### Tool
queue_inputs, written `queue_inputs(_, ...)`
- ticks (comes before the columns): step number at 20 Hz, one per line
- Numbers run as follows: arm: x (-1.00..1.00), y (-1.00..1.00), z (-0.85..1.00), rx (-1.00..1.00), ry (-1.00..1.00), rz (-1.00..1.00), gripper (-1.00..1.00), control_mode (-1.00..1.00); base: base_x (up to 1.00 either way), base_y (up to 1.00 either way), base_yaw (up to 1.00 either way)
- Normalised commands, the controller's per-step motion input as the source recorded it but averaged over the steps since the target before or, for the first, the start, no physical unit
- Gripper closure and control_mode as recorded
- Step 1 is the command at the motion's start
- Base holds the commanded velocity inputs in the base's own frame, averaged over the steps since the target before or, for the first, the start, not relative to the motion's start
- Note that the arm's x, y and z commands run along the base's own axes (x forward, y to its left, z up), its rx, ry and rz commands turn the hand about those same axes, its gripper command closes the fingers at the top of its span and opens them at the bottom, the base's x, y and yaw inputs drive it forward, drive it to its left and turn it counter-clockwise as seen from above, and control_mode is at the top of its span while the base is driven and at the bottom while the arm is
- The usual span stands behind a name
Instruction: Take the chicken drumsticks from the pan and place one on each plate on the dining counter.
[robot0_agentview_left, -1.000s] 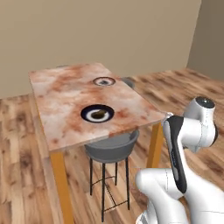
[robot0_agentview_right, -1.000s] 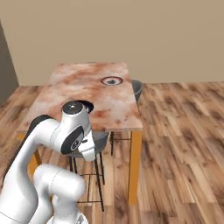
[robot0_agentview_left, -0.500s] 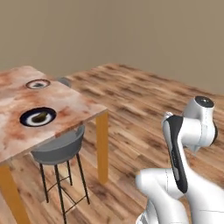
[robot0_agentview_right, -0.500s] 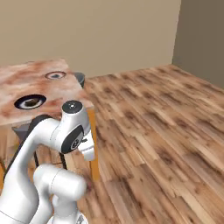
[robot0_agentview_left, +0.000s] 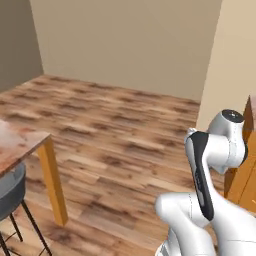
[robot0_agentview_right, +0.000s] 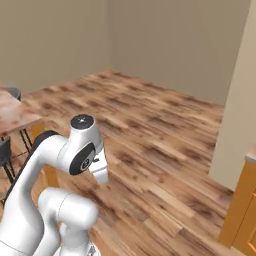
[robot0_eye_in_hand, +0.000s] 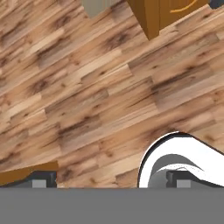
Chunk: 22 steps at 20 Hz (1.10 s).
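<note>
Wood-plank floor and beige walls dominated both base views. Reddish-beige marbled stone dining counter (robot0_agentview_left: 15, 145) on orange wooden legs lay at far left, well apart from the white arm; only its corner showed. Orange cabinet (robot0_eye_in_hand: 162, 13) sat ahead in the hand view. Drumsticks' position and axis: cannot tell. Gripper state: open and empty.
</note>
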Motion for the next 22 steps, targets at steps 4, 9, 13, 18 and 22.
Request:
queue_inputs(4, 0.00, 0.00, 0.00, 0.00, 0.00, 0.00, -1.00, 1.00, -0.21, -0.80, -0.51)
queue_inputs(9, 0.00, 0.00, 0.00, 0.00, 0.00, 0.00, -1.00, 1.00, -0.03, -1.00, -0.39)
queue_inputs(13, 0.00, 0.00, 0.00, 0.00, 0.00, 0.00, -1.00, 1.00, 0.28, -1.00, -0.26)
queue_inputs(18, 0.00, 0.00, 0.00, 0.00, 0.00, 0.00, -1.00, 1.00, 0.50, -1.00, -0.14)
queue_inputs(22, 0.00, 0.00, 0.00, 0.00, 0.00, 0.00, -1.00, 1.00, 0.48, -0.92, -0.05)
